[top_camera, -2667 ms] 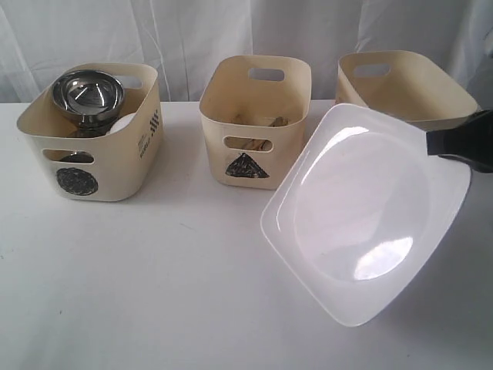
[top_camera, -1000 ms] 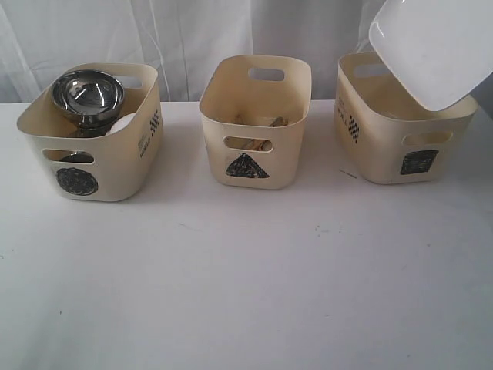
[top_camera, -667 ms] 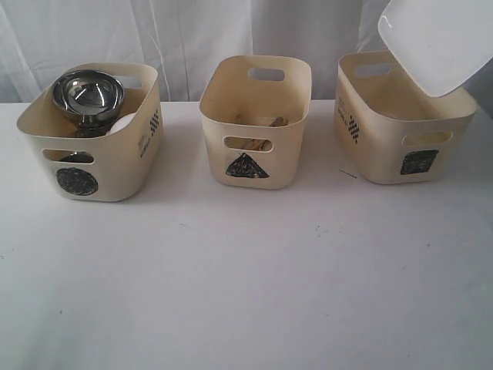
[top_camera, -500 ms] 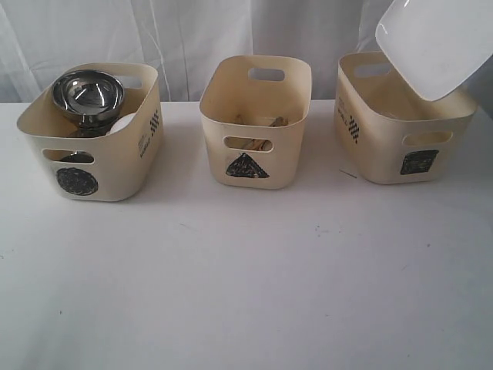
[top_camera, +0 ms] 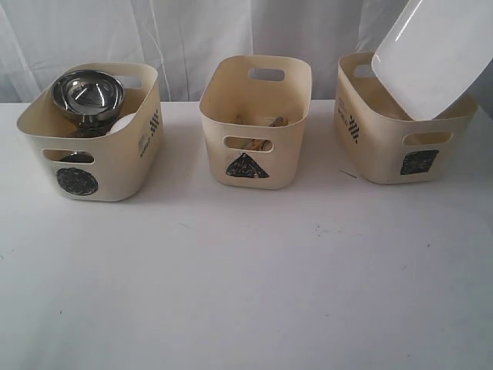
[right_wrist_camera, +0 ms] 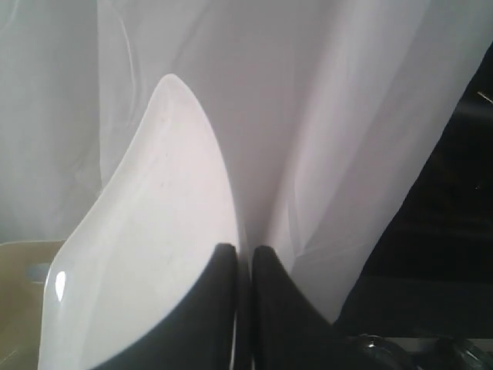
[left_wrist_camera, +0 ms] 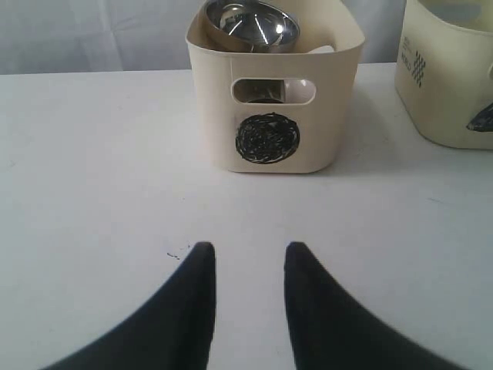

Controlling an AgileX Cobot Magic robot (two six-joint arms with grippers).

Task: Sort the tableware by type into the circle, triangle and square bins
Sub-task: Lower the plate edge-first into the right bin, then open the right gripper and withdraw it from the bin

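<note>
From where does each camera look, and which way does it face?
Exterior: in front of the table, raised, facing the circle bin, triangle bin, square bin and curtain; no robot part shows.
Left wrist: low over the table, facing the circle bin; the open left pincer shows.
Right wrist: at the white plate's edge, facing the curtain; the right pincer, shut on the plate, shows.
Shared: exterior and left wrist both see the steel bowl.

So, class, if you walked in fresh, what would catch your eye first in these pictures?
The large white square plate, pinched at its rim by the right gripper, hangs steeply tilted over the square bin at the right. Next, a shiny steel bowl sits piled high in the circle bin at the left, showing above its front rim.
</note>
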